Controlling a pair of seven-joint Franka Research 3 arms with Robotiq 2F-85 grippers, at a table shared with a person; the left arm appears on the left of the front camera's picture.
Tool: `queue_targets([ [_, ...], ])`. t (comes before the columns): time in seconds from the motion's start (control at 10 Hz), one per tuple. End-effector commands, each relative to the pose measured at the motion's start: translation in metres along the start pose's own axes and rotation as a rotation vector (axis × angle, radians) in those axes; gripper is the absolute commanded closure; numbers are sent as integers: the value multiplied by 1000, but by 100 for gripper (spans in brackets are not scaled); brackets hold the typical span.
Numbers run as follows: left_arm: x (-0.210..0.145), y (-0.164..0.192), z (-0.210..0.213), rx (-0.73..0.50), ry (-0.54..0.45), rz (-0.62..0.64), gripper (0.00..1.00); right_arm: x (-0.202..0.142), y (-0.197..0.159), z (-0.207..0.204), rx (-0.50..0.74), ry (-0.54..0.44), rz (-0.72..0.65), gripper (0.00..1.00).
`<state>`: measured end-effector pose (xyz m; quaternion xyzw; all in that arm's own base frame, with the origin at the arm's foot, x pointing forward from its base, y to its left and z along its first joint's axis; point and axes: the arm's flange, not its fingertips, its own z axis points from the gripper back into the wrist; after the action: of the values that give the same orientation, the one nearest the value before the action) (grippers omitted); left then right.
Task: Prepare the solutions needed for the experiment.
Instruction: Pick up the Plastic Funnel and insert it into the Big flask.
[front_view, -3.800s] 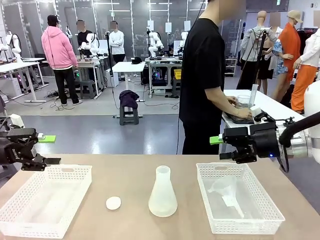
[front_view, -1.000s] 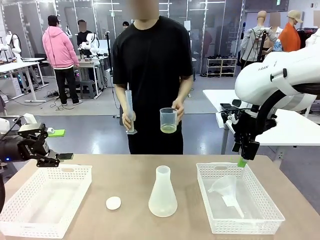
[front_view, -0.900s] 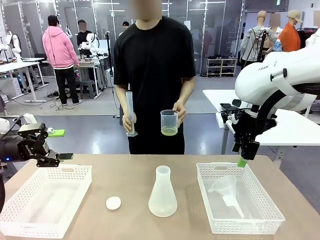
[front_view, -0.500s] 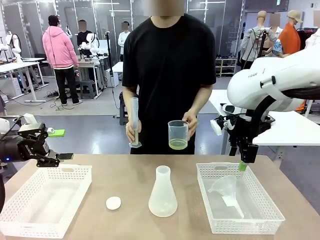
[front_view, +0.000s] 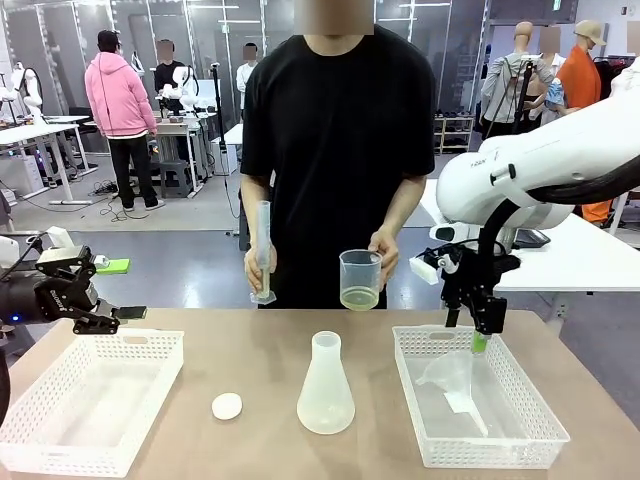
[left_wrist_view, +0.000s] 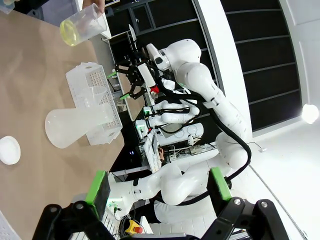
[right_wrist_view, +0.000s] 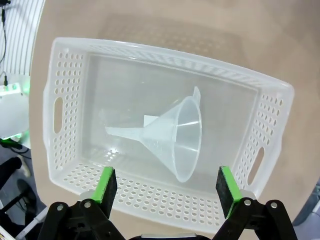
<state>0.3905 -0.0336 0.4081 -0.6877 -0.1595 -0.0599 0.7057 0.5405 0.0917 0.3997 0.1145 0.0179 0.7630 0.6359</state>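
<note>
Where solution sits: pale yellow solution (front_view: 359, 297), shallow layer at bottom of clear beaker (front_view: 361, 265); beaker held up at far side of worktop (front_view: 250, 345), behind flask.
Person: stands at far side, black tee; one hand (front_view: 385, 245) grips beaker at its side, other hand (front_view: 256, 270) holds grad. cylinder (front_view: 263, 235) approx. upright.
Flask: translucent conical flask (front_view: 325, 385), upright, mid worktop, between the two baskets, touching neither.
Cap: small white round cap (front_view: 227, 406), flat on worktop just left of flask, apart from it.
Left basket: white perforated basket (front_view: 95, 340) on worktop's left part.
Right basket: white perforated basket (front_view: 440, 335) on worktop's right part; clear funnel (front_view: 452, 378) lies on its side on basket floor.
Right tool: right tool (front_view: 478, 338) points down over far end of right basket, above funnel, not touching it; jaws apart, nothing between them. Wrist view: funnel (right_wrist_view: 172, 135) lies beyond spread green pads (right_wrist_view: 106, 184), wide mouth nearer the tool.
Left tool: left tool (front_view: 122, 290) hangs off worktop's far left corner, beside left basket, aimed sideways toward mid worktop; jaws apart, gripping nothing.
</note>
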Motion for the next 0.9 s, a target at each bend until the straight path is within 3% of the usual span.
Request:
queue_targets([
  [0.0, -1, -2, 1, -10, 9, 3, 0, -1, -18, -1, 52, -40, 22, 0],
  [0.7, -1, -2, 1, -10, 9, 3, 0, 3, -31, -39, 222, -34, -3, 0],
  [0.8, -1, -2, 1, -10, 9, 3, 0, 5, -31, -42, 238, -17, 4, 4],
])
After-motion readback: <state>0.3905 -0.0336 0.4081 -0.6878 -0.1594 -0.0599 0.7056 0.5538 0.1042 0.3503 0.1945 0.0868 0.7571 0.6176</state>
